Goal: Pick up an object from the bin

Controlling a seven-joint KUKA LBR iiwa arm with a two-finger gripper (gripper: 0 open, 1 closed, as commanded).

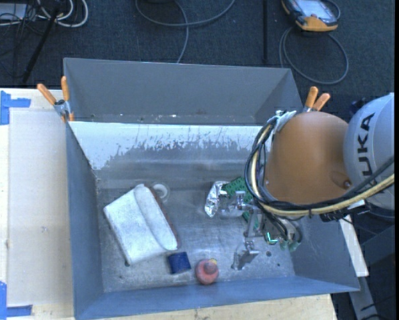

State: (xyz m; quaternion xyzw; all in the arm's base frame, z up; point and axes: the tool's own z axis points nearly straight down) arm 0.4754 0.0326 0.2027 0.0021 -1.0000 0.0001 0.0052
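Bin (pixel 186 105): a grey metal box with sloping walls. Small things lay apart on its floor.
Arm (pixel 306 159): it came in from the right. Its round orange cover hung over the right side of the bin, with black and yellow cables looped round it. The wrist pointed down and a bit to the left.
Cloth (pixel 138 227): white and folded, it lay flat on the left of the floor.
Gripper (pixel 244 255): it was low over the bare floor at the front right, between the foil and the ball. I could not tell if it was open or closed.
Foil (pixel 216 200): a shiny crumpled lump, just up and left of the gripper.
Green thing (pixel 237 187): it touched the foil on its right side, partly under the cables.
Ball (pixel 207 271): red, near the front wall, left of the gripper.
Block (pixel 179 263): blue, between the cloth and the ball.
Ring (pixel 161 191): pale, at the cloth's top corner.
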